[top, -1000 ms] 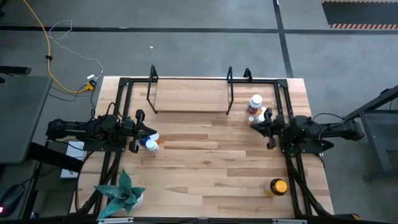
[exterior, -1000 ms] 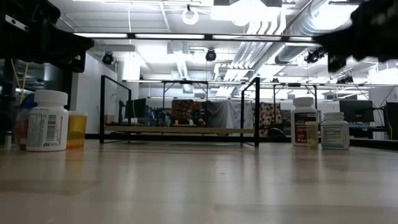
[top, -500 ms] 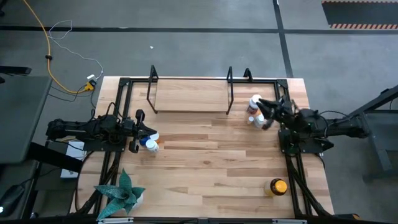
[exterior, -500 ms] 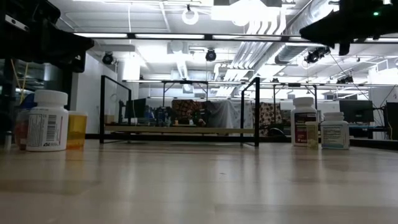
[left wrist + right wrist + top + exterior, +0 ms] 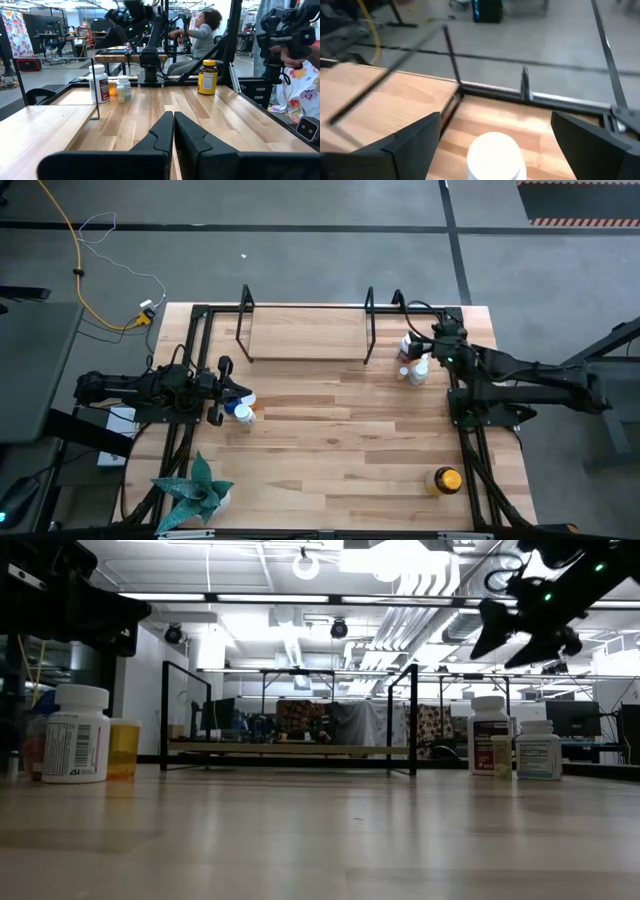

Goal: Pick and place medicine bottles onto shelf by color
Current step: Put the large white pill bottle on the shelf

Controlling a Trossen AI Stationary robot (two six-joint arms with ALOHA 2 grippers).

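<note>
Three small white-capped medicine bottles (image 5: 411, 358) stand on their bases on the table beside the shelf's (image 5: 305, 332) right end. My right gripper (image 5: 424, 348) hovers open above them, slanting down. In the right wrist view one white cap (image 5: 495, 152) shows below and between the spread fingers, untouched. My left gripper (image 5: 173, 122) rests shut and level at the table's left. Below and beside it stand a white bottle (image 5: 75, 735) and an orange one (image 5: 122, 748). A larger amber bottle (image 5: 445, 480) stands near the front right.
A teal spiky potted plant (image 5: 195, 490) sits at the near left corner. Black arm mounting frames (image 5: 470, 430) run along both table sides. A person (image 5: 202, 32) sits beyond the table's right side. Bare wood lies across the table's middle (image 5: 330, 430).
My right gripper has swung toward the far edge and the bottles by the shelf's right end, tipped from level to slanting down, and opened. The bottles have stayed where they were.
</note>
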